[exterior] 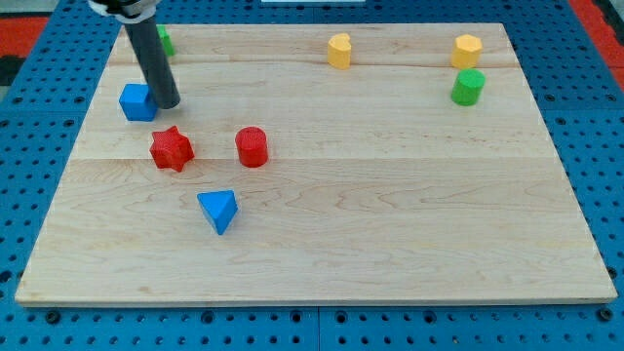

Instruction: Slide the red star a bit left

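Note:
The red star (172, 148) lies on the wooden board (390, 195) at the view's left. My tip (168, 102) rests on the board above the star, a short gap away. The tip sits right beside a blue cube (137, 101), on its right side. A red cylinder (252, 147) stands just right of the star.
A blue triangular block (218, 210) lies below and right of the star. A green block (164, 41) is partly hidden behind the rod at the top left. A yellow block (338, 50), a yellow hexagonal block (467, 51) and a green block (468, 86) sit along the top.

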### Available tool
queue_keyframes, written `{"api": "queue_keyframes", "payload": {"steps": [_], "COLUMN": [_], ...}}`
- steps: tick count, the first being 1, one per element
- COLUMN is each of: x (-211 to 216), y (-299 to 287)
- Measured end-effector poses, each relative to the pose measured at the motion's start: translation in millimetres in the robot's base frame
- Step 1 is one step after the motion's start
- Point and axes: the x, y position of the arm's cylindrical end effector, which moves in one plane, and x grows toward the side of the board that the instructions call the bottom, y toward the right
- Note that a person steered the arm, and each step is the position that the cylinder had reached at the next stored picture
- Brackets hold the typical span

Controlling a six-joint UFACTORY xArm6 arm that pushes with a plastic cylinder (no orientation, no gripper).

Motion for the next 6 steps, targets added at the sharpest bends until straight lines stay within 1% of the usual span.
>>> {"api": "queue_keyframes", "payload": {"steps": [1, 3, 5, 6], "x": [0.0, 8.4, 42.3, 44.2], "y": [37.1, 43.4, 43.4, 43.4]}}
